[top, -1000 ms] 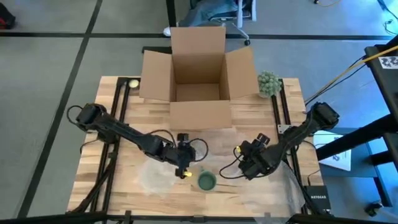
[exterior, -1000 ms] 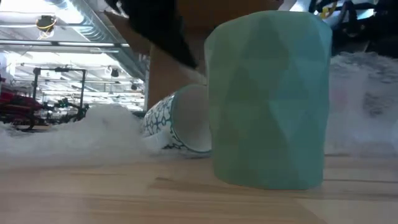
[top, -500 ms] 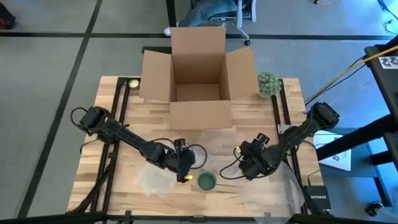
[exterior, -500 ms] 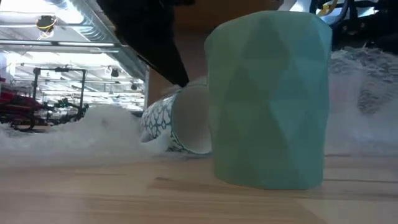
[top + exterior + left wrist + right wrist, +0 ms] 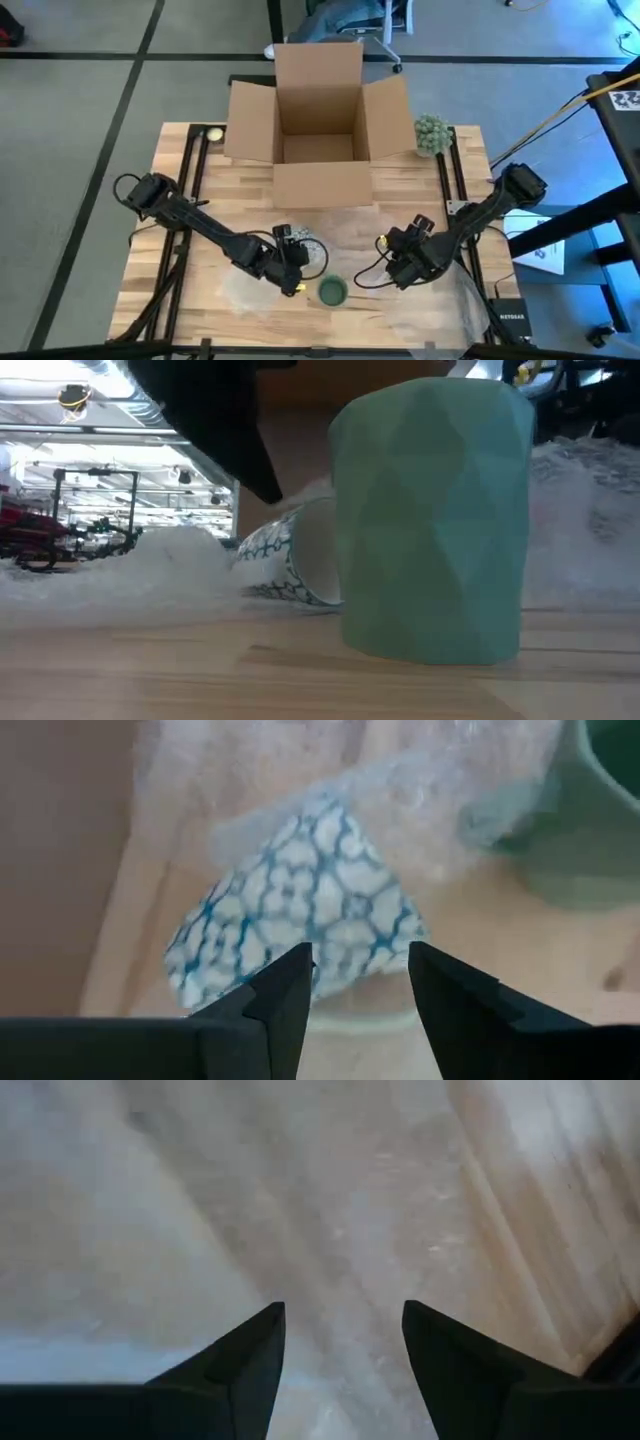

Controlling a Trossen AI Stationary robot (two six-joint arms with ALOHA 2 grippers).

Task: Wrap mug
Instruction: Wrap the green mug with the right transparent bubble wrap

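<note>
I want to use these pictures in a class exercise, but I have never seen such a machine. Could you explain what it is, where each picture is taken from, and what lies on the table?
Two dark robot arms work at a wooden table. One camera looks straight down, one sits at table height, and one rides on each wrist. From above, an open cardboard box stands at the far edge. Nearer lie a green mug, upright, and a blue-and-white patterned mug on its side among clear bubble wrap. The left gripper is open just in front of the patterned mug, holding nothing. The right gripper is also open and empty, over a wrap sheet on the table's right side.
</note>
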